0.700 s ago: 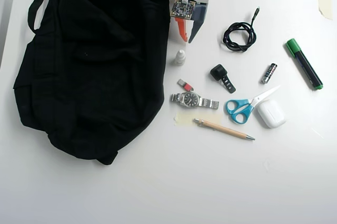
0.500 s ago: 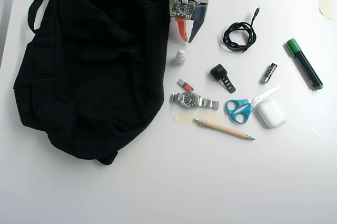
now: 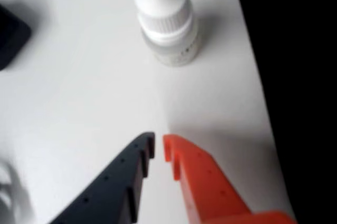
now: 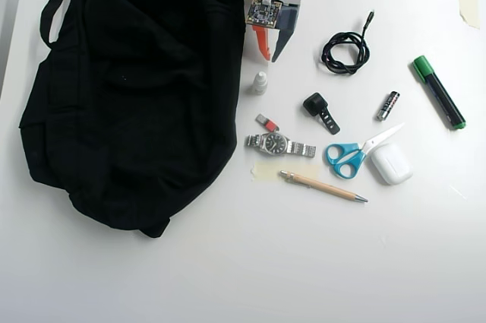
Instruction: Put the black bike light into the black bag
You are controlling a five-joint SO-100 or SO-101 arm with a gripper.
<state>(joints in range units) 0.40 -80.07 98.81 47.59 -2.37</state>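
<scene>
Lying beside black bag, black bike light (outside it)

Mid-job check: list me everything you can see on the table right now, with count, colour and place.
Places as the overhead view shows them.
bag: 1, black, fills the left half
bike light: 1, black, middle, right of the dropper bottle
dropper bottle: 1, white, just below the gripper
cable: 1, black, coiled, upper right
battery: 1, black and silver, right of the bike light
marker: 1, green and black, far right
scissors: 1, blue handles, lower right
earbud case: 1, white, beside the scissors
watch: 1, silver, beside the bag
pen: 1, tan, below the watch
small red and grey item: 1, above the watch
gripper: 1, orange and dark fingers nearly together, top centre, empty
</scene>
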